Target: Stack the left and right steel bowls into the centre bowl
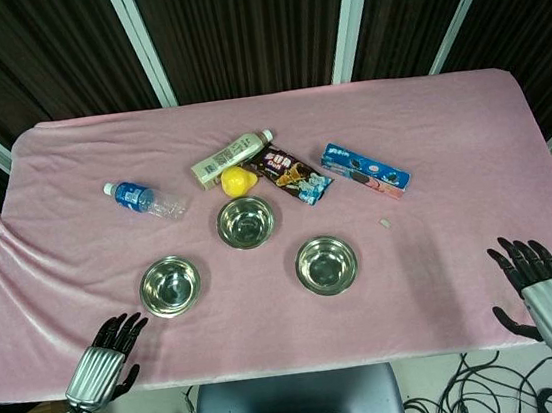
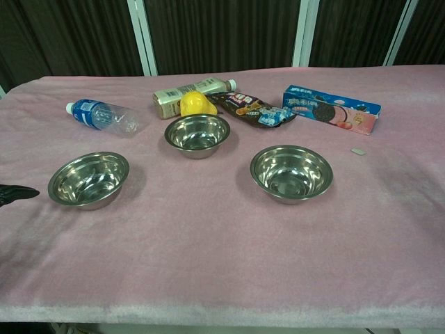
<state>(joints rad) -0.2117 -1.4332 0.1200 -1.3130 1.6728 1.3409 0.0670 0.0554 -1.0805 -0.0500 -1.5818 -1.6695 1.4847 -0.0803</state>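
The left hand [image 1: 108, 356] rests at the near edge of the worktop [image 1: 462, 244], fingers spread and holding nothing, just near-left of the left steel bowl [image 1: 170, 286]. The right hand [image 1: 540, 285] hovers at the near right edge, fingers likewise apart and empty, well apart from the right steel bowl [image 1: 326, 265]. Between and beyond those two sits the centre bowl [image 1: 246, 222]. Just behind the centre bowl lie a yellow fruit [image 1: 238, 181], a drink bottle [image 1: 232, 157] and a snack packet [image 1: 290, 175]; a water bottle [image 1: 143, 200] lies to its left, a biscuit box [image 1: 365, 170] to its right.

In the chest view only dark fingers [image 2: 17, 193] of the left hand [image 1: 103, 359] show; the small pale scrap [image 1: 385, 222] is perhaps paper.
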